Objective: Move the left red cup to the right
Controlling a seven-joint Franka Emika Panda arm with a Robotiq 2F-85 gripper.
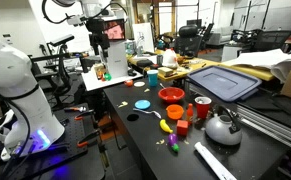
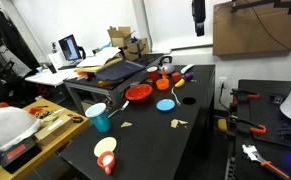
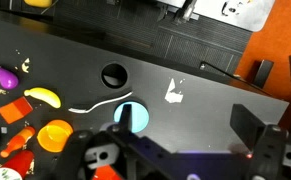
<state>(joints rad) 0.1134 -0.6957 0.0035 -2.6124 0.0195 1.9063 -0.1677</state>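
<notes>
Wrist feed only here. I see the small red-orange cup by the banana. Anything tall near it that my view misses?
Observer: Yes. A metal kettle stands on the table close to the small red-orange cup. The wrist view does not show it clearly.
Operator: Gripper height?
Observer: The gripper hangs high above the table, at the top of an exterior view, holding nothing.
Operator: Other cups?
Observer: A teal cup stands near a table edge, far from the small red-orange cup.
</notes>
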